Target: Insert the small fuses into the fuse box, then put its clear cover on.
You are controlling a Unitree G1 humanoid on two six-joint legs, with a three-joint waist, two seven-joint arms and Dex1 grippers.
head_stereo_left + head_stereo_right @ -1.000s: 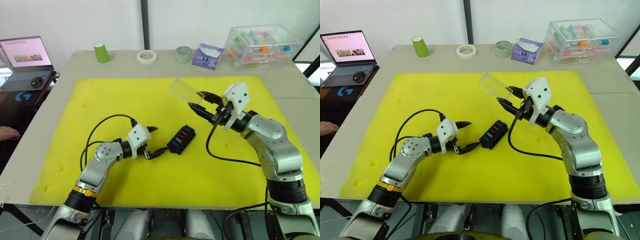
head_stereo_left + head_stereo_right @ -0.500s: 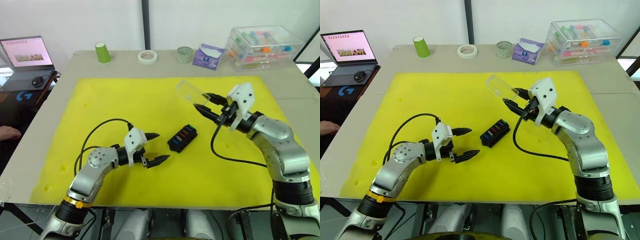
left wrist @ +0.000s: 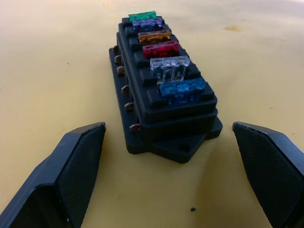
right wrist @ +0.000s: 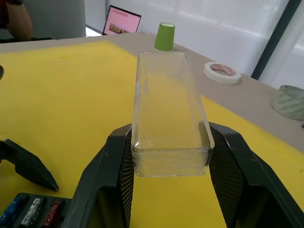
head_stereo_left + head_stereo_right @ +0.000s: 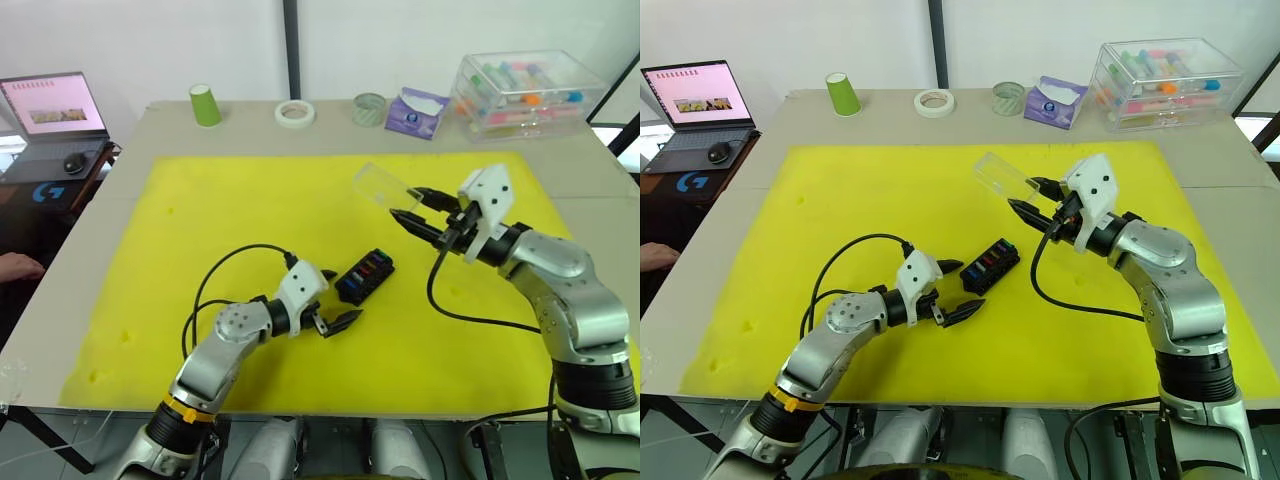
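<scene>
Right gripper (image 5: pixel 410 203): clamped on clear cover (image 5: pixel 378 184), raised at 1 o'clock of fuse box (image 5: pixel 363 276). Left gripper (image 5: pixel 335 310): fingers apart, at 7 o'clock. Small fuses (image 3: pixel 164 62): six, seated.

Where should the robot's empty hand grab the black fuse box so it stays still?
Probably across the fuse box's two long sides, low on the black body, coming from the near short end. The open left gripper already straddles that end, and gripping low keeps the fingers off the small fuses on top.

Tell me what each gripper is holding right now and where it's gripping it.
The right gripper clamps one short end of the clear cover between its jaws. The left gripper holds nothing, jaws open by the fuse box.
</scene>
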